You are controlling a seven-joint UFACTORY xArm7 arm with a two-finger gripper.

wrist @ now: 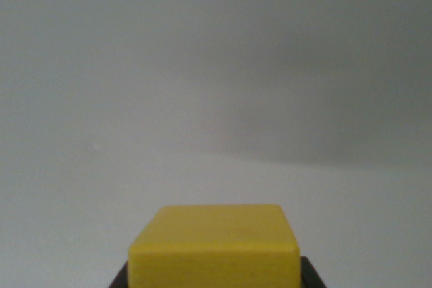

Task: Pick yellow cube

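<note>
Yellow cube [214, 247] seen at bottom centre of wrist view, very close to camera, top face and front face visible. Dark parts of gripper [214, 276] seen just beside cube at both lower corners, probably fingers flanking it. Jaws are pressed on cube, not only around it; cube is held above the table. Pale grey surface [216, 99] behind is blurred. Cube centred, so grasp is judged aligned.

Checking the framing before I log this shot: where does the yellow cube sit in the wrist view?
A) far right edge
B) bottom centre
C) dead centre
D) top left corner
B: the yellow cube fills the bottom centre, with dark parts flanking its lower corners.
</note>
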